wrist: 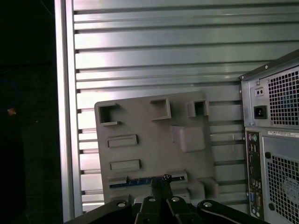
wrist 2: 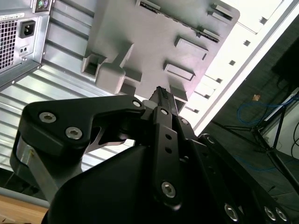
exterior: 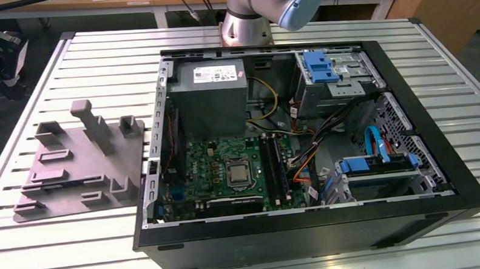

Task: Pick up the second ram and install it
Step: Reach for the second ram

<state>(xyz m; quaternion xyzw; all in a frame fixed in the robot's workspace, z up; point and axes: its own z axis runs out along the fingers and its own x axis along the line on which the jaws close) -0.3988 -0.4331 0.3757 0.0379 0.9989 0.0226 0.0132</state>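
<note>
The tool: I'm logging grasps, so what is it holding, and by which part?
Nothing that shows: the second ram lies in the grey fixture plate, and the tool looks clear of it.

Exterior view: arm of silver-grey metal tube, smooth and round in section; fat round joint closed by a pale blue cap; metal shiny where the light hits it. Second wrist view: gripper matte black throughout; broad rounded link plates either side of a narrow straight central bar; silver socket-head screws sunk in the plates, two on the widest link; brushed grey metal bracket beneath that link. First wrist view: same black links; four bright screw heads in a row.
</note>
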